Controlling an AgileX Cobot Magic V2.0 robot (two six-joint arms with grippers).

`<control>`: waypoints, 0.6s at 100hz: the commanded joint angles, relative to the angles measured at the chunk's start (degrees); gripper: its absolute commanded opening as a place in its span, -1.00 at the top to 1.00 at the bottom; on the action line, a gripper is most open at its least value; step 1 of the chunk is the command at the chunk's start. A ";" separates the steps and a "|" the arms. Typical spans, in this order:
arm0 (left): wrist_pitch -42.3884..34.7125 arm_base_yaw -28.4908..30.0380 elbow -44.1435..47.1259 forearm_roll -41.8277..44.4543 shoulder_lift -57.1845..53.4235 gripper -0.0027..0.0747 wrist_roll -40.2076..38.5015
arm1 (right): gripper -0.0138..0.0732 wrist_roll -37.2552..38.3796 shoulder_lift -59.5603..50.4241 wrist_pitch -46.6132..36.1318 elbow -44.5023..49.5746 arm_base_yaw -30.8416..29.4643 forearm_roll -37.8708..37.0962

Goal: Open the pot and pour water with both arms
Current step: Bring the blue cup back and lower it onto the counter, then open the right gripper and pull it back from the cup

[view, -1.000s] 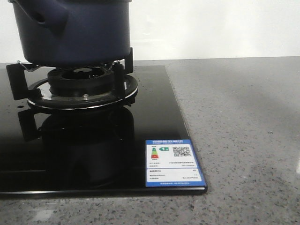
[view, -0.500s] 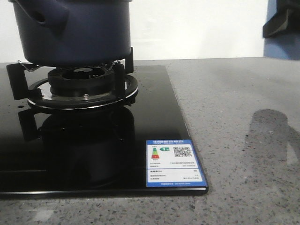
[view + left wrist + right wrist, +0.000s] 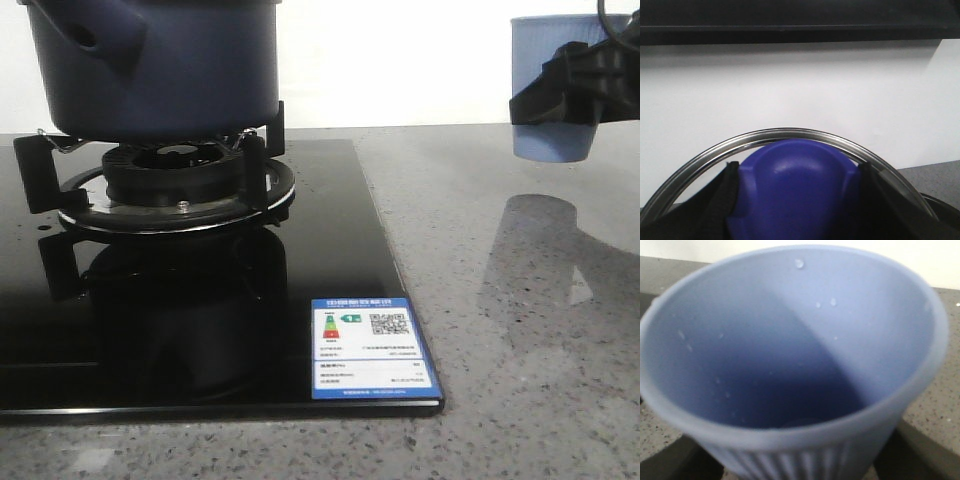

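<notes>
The dark navy pot (image 3: 150, 65) stands on the gas burner (image 3: 175, 180) at the back left; its top is out of view. In the left wrist view my left gripper (image 3: 797, 175) is shut on the lid's blue knob (image 3: 795, 185), one black finger on each side. The lid's steel rim (image 3: 785, 134) arcs above it against the white wall. My right gripper (image 3: 565, 85) is shut on the light blue ribbed cup (image 3: 548, 140) and holds it upright in the air at the far right. The right wrist view looks into the cup (image 3: 790, 340); there are droplets on its inner wall.
The black glass hob (image 3: 200, 330) bears a blue and white energy label (image 3: 370, 350) at its front right corner. Grey speckled counter (image 3: 500, 300) lies to the right, with the cup's shadow on it. A white wall stands behind.
My right gripper with the cup has come into the front view from the upper right, moving left and down. Its shadow on the counter has grown. The pot has not moved.
</notes>
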 commanded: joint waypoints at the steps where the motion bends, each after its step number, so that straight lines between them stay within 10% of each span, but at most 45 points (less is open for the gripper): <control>1: -6.68 -0.37 -2.13 -0.78 -1.42 0.07 0.03 | 0.02 -1.45 -0.76 -4.31 -2.06 -0.37 1.80; 60: -7.03 -0.37 -2.13 -0.78 -1.42 0.07 0.03 | 0.02 -1.45 0.91 -4.95 -2.06 -0.37 1.70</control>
